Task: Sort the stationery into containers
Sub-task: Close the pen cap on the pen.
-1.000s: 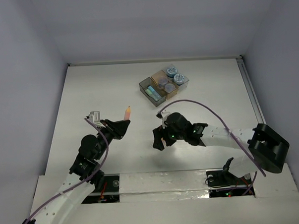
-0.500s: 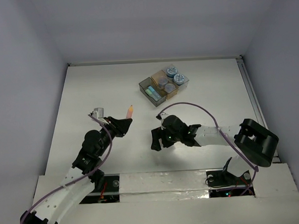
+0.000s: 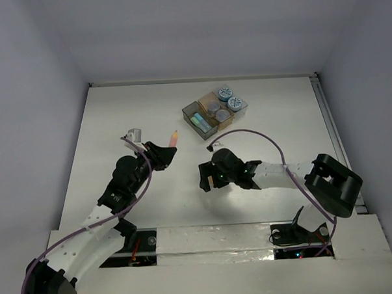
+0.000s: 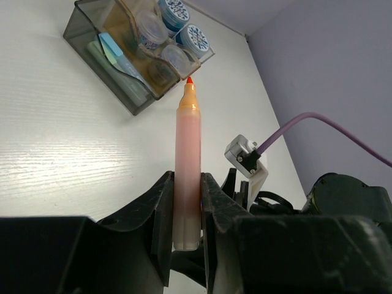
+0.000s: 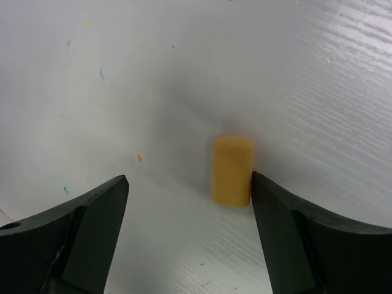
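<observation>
My left gripper (image 3: pixel 165 155) (image 4: pixel 187 208) is shut on a pale orange-pink marker (image 4: pixel 187 159) with a red tip, held above the table and pointing toward the containers (image 3: pixel 214 112) (image 4: pixel 131 55). The dark grey box holds light blue and green sticks (image 4: pixel 116 55). The tan box holds purplish-grey cylinders (image 4: pixel 151 30). The clear box holds blue-and-white rolls (image 3: pixel 230 98) (image 4: pixel 184 24). My right gripper (image 3: pixel 205 179) (image 5: pixel 190 196) is open, low over the table. A small orange cap (image 5: pixel 232 171) stands between its fingers, close against the right fingertip (image 5: pixel 269 190).
The white table (image 3: pixel 129 117) is walled at the back and sides. A rail (image 3: pixel 328 115) runs along its right edge. Purple cables loop over both arms. Small coloured specks mark the table in the right wrist view.
My left gripper has carried the marker up and to the right, closer to the containers. My right gripper has shifted slightly left and stays low and open.
</observation>
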Controlling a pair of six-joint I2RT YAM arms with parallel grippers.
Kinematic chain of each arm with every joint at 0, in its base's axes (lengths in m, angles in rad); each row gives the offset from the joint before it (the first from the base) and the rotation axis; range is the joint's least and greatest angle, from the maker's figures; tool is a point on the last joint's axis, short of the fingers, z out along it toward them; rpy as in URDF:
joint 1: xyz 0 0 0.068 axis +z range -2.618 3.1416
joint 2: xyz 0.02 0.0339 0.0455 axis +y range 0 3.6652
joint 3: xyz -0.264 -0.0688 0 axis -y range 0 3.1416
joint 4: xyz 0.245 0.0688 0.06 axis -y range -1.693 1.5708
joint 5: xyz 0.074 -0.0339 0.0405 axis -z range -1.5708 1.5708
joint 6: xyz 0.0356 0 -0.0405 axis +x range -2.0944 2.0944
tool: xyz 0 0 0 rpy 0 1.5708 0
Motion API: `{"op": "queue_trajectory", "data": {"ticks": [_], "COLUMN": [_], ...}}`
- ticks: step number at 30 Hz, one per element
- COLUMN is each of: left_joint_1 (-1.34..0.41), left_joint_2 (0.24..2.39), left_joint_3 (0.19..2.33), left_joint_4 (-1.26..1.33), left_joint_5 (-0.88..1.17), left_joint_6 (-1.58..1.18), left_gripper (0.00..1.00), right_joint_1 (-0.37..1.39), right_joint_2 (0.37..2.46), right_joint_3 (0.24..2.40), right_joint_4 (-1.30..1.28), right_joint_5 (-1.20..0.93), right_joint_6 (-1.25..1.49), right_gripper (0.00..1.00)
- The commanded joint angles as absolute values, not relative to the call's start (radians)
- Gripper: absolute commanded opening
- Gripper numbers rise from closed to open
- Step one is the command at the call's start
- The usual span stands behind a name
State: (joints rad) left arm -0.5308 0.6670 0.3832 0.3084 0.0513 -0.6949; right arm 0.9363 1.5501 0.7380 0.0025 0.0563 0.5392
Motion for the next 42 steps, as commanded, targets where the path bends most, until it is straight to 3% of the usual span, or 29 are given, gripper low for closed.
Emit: {"op": "queue_trajectory", "data": {"ticks": [1, 16, 19, 24, 25, 29, 34, 42], "left_joint_1": [-0.537, -0.537, -0.537, -0.537, -0.537, -0.537, -0.537, -0.546], "left_joint_2": [0.681, 0.647, 0.644, 0.637, 0.638, 0.638, 0.687, 0.727], "left_joint_3": [0.428, 0.393, 0.38, 0.351, 0.341, 0.304, 0.281, 0.291], "left_joint_4": [0.337, 0.327, 0.327, 0.347, 0.356, 0.391, 0.489, 0.581], "left_joint_5": [0.052, 0.009, 0.014, 0.034, 0.038, 0.063, 0.132, 0.158], "left_joint_6": [-0.68, -0.658, -0.655, -0.673, -0.676, -0.696, -0.713, -0.681], "left_gripper": [0.0, 0.0, 0.0, 0.0, 0.0, 0.0, 0.0, 0.0], "right_joint_1": [0.93, 0.93, 0.93, 0.93, 0.93, 0.93, 0.862, 0.799], "right_joint_2": [1.606, 1.716, 1.741, 1.787, 1.802, 1.813, 1.712, 1.534], "right_joint_3": [0.793, 0.992, 1.025, 1.081, 1.091, 1.115, 1.211, 1.314], "right_joint_4": [-0.078, -0.391, -0.423, -0.459, -0.478, -0.492, -0.431, -0.135], "right_joint_5": [0.104, 0.244, 0.249, 0.247, 0.244, 0.256, 0.285, 0.36], "right_joint_6": [0.503, 0.402, 0.394, 0.376, 0.364, 0.36, 0.37, 0.431], "right_gripper": [0.84, 0.62, 0.48, 0.48, 0.38, 0.17, 0.02, 0.0]}}
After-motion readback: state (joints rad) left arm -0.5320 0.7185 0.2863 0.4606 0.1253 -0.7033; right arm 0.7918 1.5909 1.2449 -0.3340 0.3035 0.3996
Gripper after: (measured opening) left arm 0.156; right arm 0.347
